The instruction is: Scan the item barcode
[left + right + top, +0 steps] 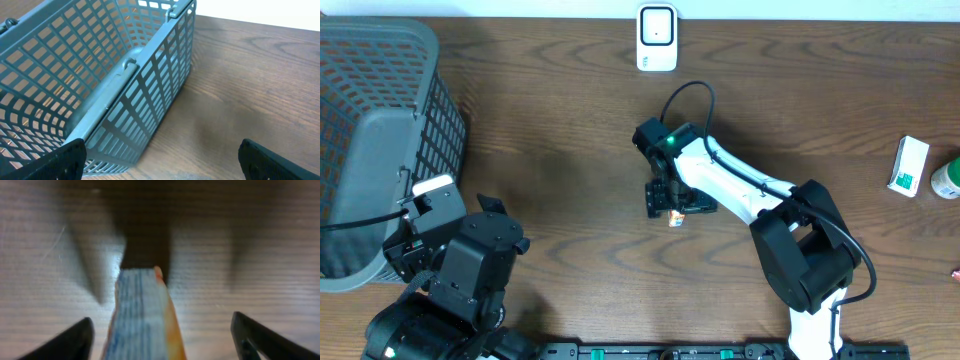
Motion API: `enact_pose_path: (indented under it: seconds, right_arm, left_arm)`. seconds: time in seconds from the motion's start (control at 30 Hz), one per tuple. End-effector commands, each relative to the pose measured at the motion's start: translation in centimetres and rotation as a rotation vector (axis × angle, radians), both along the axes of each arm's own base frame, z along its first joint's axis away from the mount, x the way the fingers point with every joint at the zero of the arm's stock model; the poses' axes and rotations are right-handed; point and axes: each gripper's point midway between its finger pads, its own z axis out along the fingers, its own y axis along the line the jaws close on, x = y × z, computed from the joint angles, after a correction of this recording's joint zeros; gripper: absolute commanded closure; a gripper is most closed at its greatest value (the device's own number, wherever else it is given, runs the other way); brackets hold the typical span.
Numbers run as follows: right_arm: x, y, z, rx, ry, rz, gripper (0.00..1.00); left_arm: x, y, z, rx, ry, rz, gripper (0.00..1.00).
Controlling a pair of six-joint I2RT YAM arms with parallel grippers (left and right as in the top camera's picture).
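Note:
The item, a small pack with a blue-and-white face and an orange edge, stands on the wooden table between the fingers of my right gripper. The jaws are open, with a gap on each side of the pack. From overhead, only its orange-white tip shows below the right gripper at the table's middle. The white barcode scanner stands at the far edge, apart from the item. My left gripper is open and holds nothing, next to the grey basket.
The grey mesh basket fills the left side of the table, close to the left arm. A white box and a green-and-white bottle lie at the right edge.

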Motion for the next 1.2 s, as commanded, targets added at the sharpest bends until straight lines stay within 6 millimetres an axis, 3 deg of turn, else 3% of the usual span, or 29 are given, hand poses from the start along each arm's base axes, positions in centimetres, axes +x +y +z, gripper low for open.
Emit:
enact_pose_path:
  seconds: [0.0, 0.2, 0.37, 0.63, 0.87, 1.17]
  right_arm:
    - [-0.3, -0.1, -0.8, 0.000, 0.006, 0.064, 0.27]
    - [-0.3, -0.2, -0.9, -0.001, 0.007, 0.063, 0.29]
    - [-0.3, -0.2, -0.9, 0.000, 0.007, 0.063, 0.50]
    - [-0.2, -0.1, -0.9, 0.002, 0.003, 0.063, 0.58]
    - [-0.5, 0.3, -0.8, 0.027, 0.022, 0.060, 0.76]
    - [-1.0, 0.6, 1.3, 0.085, 0.111, 0.018, 0.83]
  left_arm:
    - [-0.1, 0.3, 0.3, 0.010, -0.005, 0.010, 0.03]
    - [-0.1, 0.3, 0.3, 0.010, -0.005, 0.010, 0.03]
    - [-0.1, 0.3, 0.3, 0.010, -0.005, 0.010, 0.03]
    - [-0.1, 0.3, 0.3, 0.010, -0.005, 0.010, 0.03]
    - [-0.1, 0.3, 0.3, 0.010, -0.005, 0.010, 0.03]
    - [-0.1, 0.3, 0.3, 0.010, -0.005, 0.010, 0.03]
